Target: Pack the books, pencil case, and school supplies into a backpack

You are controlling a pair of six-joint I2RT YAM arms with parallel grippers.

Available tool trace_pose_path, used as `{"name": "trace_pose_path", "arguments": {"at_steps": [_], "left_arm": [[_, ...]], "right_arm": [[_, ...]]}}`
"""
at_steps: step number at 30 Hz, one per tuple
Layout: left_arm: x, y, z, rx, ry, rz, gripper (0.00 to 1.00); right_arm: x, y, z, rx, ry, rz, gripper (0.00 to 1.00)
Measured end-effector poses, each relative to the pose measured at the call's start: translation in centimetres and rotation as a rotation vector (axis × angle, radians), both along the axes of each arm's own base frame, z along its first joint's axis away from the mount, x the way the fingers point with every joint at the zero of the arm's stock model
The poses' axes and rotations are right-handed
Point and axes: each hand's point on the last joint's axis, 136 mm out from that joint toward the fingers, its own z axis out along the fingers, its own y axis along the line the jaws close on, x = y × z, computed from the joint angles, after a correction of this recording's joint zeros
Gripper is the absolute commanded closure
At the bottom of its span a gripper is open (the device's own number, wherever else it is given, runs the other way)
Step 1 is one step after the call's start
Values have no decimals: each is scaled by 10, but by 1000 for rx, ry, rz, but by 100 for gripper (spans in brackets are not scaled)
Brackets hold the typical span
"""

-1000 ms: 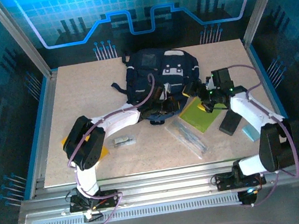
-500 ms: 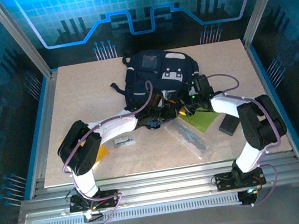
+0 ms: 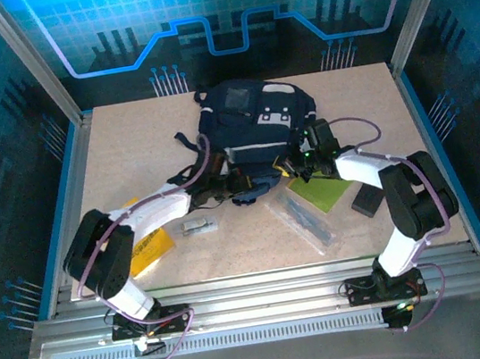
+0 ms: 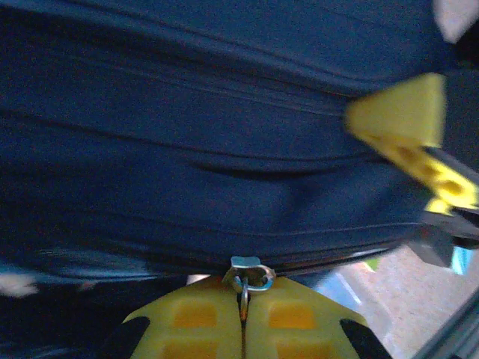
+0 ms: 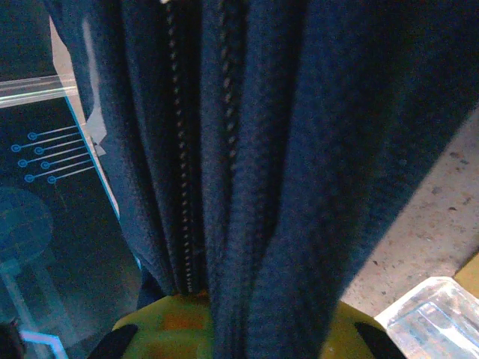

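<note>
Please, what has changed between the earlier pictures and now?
The right gripper swung in from above the yellow-green book to the backpack and closed on its fabric. The left gripper, shut on the zipper pull, drew it leftward. The pencil case, small grey object, yellow book and yellow-green book stayed put.

The speckled counter is carrying a backpack, a green book, a yellow book, a pencil case, a small grey object and a black block.
</note>
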Motion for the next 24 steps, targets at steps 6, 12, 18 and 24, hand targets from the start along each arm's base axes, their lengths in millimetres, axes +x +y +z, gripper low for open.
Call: {"name": "trace_pose_path", "arguments": {"at_steps": [6,12,18,24], "left_arm": [[3,35,-4,46,-10,26,100],[18,57,2,39,-44,11,100],[24,56,22,24,-79,-71,100],[10,47,24,59,-79,-138,100]], "right_arm": [[-2,3,8,1,-4,38,100],[0,10,27,-51,-65,145,100],[5,4,41,-84,-129,228,100],[25,2,51,-107,-145,337,100]]}}
